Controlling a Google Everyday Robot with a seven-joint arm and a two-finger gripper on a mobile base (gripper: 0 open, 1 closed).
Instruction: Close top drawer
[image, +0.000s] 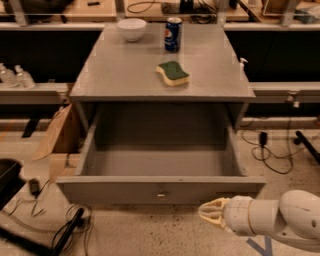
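**Top drawer well open; gripper at its lower right front**

Camera view. The top drawer (110, 190) stands pulled far out of the grey cabinet (125, 75), toward the viewer. Its front panel is the nearest part of the unit, and the small metal knob (161, 194) sits at the centre of that panel. The interior of the drawer is open to view from above, with both side walls and the floor visible.

The gripper (211, 212) is at the lower right of the view. It sits just below the drawer front and to the right of the knob, pointing left. It is carried on a white arm (280, 217) that enters from the right edge. The gripper is closed; whether it touches the panel cannot be told.

On the cabinet top there are three items:
- a white bowl (132, 29) at the rear left;
- a blue soda can (173, 34), upright, just right of the bowl;
- a green and yellow sponge (172, 73), nearer the front and apart from both.

A cardboard sheet (57, 132) leans beside the cabinet's left side. Black cables (65, 235) lie on the floor at the lower left.
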